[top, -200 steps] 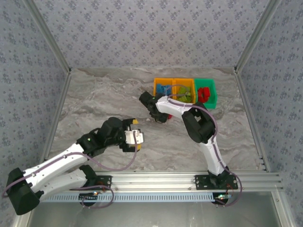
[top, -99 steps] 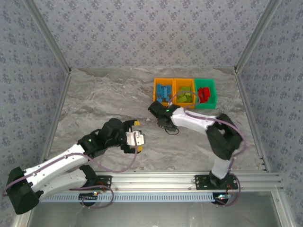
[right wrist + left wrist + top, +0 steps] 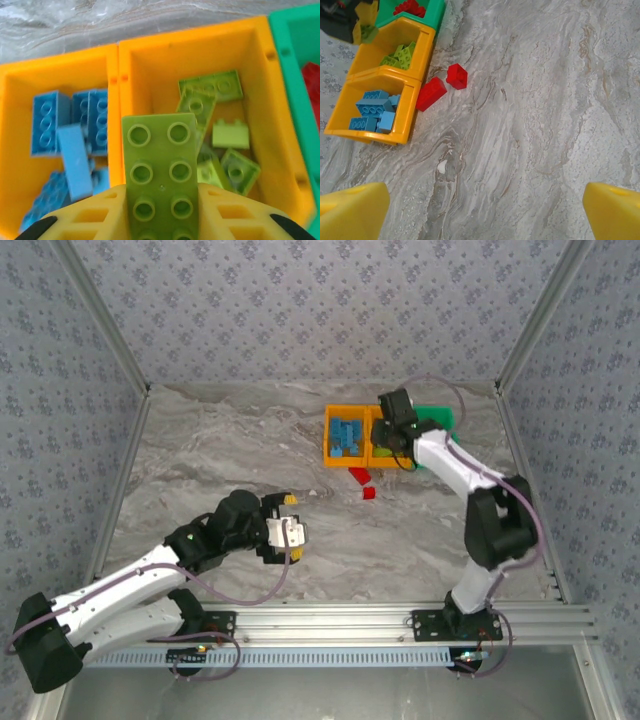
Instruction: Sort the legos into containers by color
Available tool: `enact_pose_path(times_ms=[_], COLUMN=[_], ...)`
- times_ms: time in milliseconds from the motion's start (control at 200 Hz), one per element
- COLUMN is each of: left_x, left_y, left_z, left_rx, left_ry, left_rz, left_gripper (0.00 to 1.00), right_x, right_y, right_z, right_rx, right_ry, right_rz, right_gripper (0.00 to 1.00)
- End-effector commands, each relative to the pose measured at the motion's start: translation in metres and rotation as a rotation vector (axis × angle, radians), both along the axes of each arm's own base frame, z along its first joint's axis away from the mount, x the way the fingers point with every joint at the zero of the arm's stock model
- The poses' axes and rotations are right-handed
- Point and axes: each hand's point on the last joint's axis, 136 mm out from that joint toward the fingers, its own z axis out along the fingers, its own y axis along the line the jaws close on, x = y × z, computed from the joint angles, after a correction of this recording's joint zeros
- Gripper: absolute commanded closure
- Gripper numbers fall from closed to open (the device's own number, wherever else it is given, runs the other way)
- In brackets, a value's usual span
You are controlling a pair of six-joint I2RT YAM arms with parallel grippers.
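Over the middle orange bin (image 3: 200, 40), clamped between the yellow fingers (image 3: 90, 215) of the right gripper (image 3: 162, 220): a lime green brick (image 3: 160, 165), above more lime bricks (image 3: 220, 135) lying inside. Alongside, blue bricks (image 3: 47, 122) in the other orange bin (image 3: 50, 70), red ones (image 3: 410, 7) in the green bin (image 3: 290, 60). On the table (image 3: 545, 125) just beside the bins, two loose red bricks (image 3: 431, 93); well apart, left gripper (image 3: 290, 532) hanging wide open.

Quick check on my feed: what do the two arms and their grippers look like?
The left arm and right arm both have white links between black joints, each with a thin purplish cable looping alongside. The left gripper and right gripper carry chunky yellow fingers; the right's show a lattice of cut-outs.
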Motion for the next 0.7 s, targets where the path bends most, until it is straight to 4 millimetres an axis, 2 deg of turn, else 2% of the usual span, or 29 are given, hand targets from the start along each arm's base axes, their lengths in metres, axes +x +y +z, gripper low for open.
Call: enact_pose_path(times_ms=[0, 80, 175, 260, 330, 440, 475, 530, 545, 570, 695], left_x=[0.001, 0.003, 0.005, 0.005, 0.005, 0.005, 0.005, 0.004, 0.004, 0.003, 0.0], left_y=[0.0, 0.0, 0.0, -0.001, -0.002, -0.003, -0.004, -0.005, -0.005, -0.006, -0.009], left_z=[0.002, 0.002, 0.004, 0.005, 0.003, -0.002, -0.003, -0.005, -0.005, -0.006, -0.014], left_rx=[0.003, 0.001, -0.015, -0.03, -0.03, -0.023, -0.023, -0.023, -0.023, -0.024, -0.014], left_ry=[-0.025, -0.027, -0.028, -0.029, -0.024, -0.01, -0.004, 0.008, 0.01, 0.016, 0.047], left_rz=[-0.002, 0.009, 0.02, 0.023, 0.023, 0.021, 0.019, 0.015, 0.014, 0.011, -0.008], left_gripper=[0.01, 0.01, 0.01, 0.01, 0.01, 0.01, 0.01, 0.01, 0.01, 0.01, 0.01], right_x=[0.019, 0.029, 0.028, 0.016, -0.005, -0.051, -0.068, -0.093, -0.104, -0.115, -0.157], right_y=[0.005, 0.002, 0.0, -0.002, -0.001, 0.0, 0.002, 0.016, 0.017, 0.024, 0.049], right_z=[-0.02, -0.024, -0.017, -0.008, 0.006, 0.014, 0.01, 0.006, -0.003, -0.008, -0.026], right_rx=[-0.043, -0.066, -0.06, -0.049, -0.052, -0.079, -0.072, -0.024, -0.018, -0.003, -0.008], right_ry=[0.07, 0.087, 0.084, 0.077, 0.05, 0.026, 0.032, 0.036, 0.06, 0.072, 0.134], right_rz=[0.077, 0.049, 0.031, 0.026, 0.047, 0.1, 0.119, 0.179, 0.195, 0.22, 0.324], right_gripper=[0.57, 0.45, 0.41, 0.4, 0.4, 0.39, 0.38, 0.37, 0.36, 0.36, 0.34])
